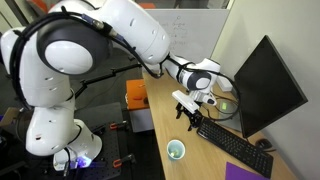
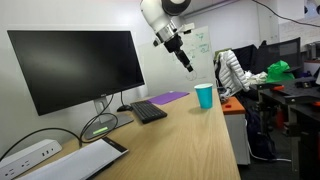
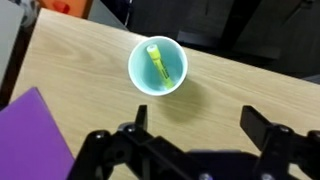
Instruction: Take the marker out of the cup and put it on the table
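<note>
The cup [image 3: 158, 66] stands on the light-wood table [image 3: 230, 85], teal outside and inside. The yellow marker [image 3: 156, 63] lies inside it. The cup also shows in both exterior views [image 1: 176, 150] [image 2: 204, 95]; the marker is hidden only in the second. My gripper [image 3: 196, 120] is open and empty. It hangs in the air above the table, well above the cup and a little off to its side [image 1: 190, 113] [image 2: 184, 55].
A black monitor [image 1: 268, 85] and a black keyboard [image 1: 232, 143] stand on the desk. A purple sheet [image 3: 30, 140] lies near the cup. An orange box [image 1: 136, 94] sits at the desk's far end. A power strip [image 2: 28, 156] lies at the near end.
</note>
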Motion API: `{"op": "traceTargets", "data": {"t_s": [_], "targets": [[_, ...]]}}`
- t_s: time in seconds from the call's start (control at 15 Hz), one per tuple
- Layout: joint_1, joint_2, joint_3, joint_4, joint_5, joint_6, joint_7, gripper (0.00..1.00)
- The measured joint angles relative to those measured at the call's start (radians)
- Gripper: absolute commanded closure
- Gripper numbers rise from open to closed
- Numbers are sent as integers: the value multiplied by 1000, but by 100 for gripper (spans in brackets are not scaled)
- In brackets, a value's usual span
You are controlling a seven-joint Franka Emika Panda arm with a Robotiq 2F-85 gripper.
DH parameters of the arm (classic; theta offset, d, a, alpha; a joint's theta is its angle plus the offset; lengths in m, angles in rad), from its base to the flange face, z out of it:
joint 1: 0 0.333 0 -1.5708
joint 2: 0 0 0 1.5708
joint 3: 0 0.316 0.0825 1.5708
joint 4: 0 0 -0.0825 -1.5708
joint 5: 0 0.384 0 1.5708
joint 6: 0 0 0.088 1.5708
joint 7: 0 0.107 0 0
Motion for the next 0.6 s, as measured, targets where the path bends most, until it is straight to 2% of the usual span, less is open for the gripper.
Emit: {"op": "traceTargets", "data": {"t_s": [0.4, 0.47, 0.53, 0.6], "targets": [[-24, 27, -3, -44, 4, 157, -3, 0], [-33, 37, -5, -49, 6, 177, -6, 6], [-42, 46, -8, -52, 8, 185, -19, 26], [-51, 53, -12, -52, 9, 186, -33, 34]]}}
